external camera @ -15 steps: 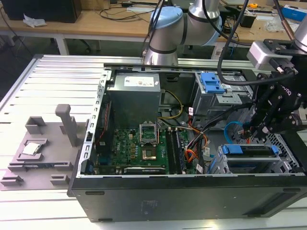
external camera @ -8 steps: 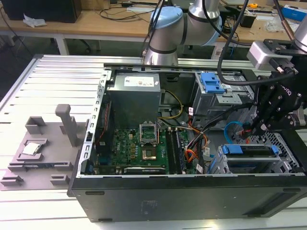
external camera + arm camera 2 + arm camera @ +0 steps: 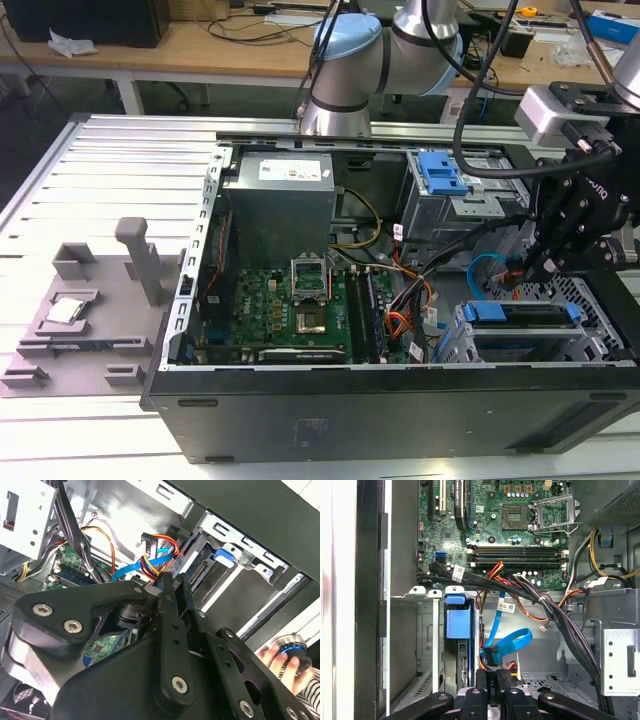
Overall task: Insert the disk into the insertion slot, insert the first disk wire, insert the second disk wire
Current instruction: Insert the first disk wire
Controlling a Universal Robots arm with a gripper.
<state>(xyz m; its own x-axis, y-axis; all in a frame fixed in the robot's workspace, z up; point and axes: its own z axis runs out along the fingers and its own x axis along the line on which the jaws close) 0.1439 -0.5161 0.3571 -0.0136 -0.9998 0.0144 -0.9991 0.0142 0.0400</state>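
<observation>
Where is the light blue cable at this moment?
The light blue cable loops inside the open computer case at the exterior view's right, just beyond the drive cage and beside the end effector.

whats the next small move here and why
Probably a small opening of the gripper: the disk already sits in the insertion slot, and the gripper is at the black plug of the first disk wire, beside the loop of the second disk wire.

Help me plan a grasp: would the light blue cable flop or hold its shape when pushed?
Probably springy rather than limp: the light blue cable stands in a self-held loop. Its flat, glossy ribbon likely bends one way and may slip. It looks thin, so probably light.
</observation>
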